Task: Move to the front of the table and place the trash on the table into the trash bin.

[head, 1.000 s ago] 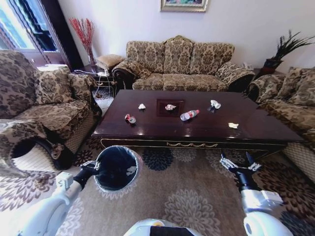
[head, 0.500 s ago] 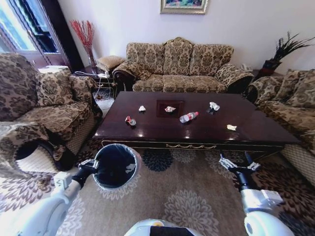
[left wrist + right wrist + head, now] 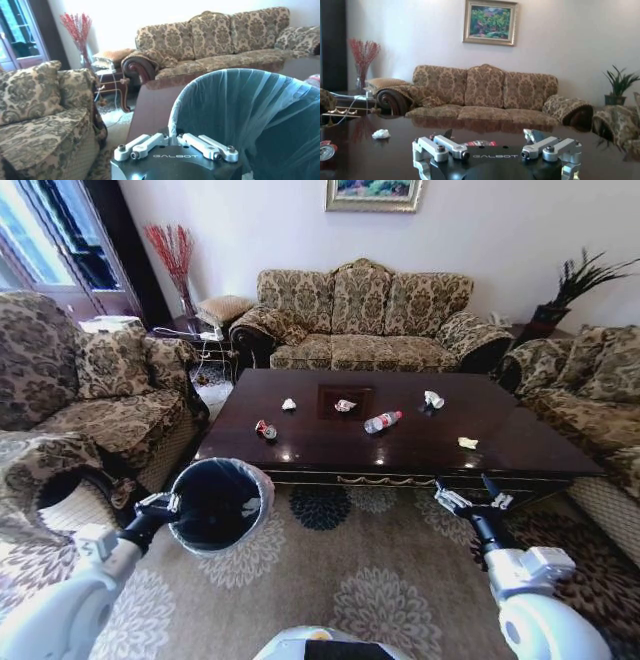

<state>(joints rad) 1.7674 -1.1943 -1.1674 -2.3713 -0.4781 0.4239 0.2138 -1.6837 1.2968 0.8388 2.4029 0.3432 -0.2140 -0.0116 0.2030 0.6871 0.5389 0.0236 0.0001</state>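
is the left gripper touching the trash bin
Touching. In the left wrist view the left gripper is shut on the trash bin rim.

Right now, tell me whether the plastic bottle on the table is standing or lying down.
Lying down. In the head view the plastic bottle rests on its side on the table, near its middle, slanted across the top.

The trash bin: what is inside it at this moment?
The trash bin, held by the left end effector, shows a dark bag lining; something pale sits near the inner wall. Its bottom is too dark to judge.
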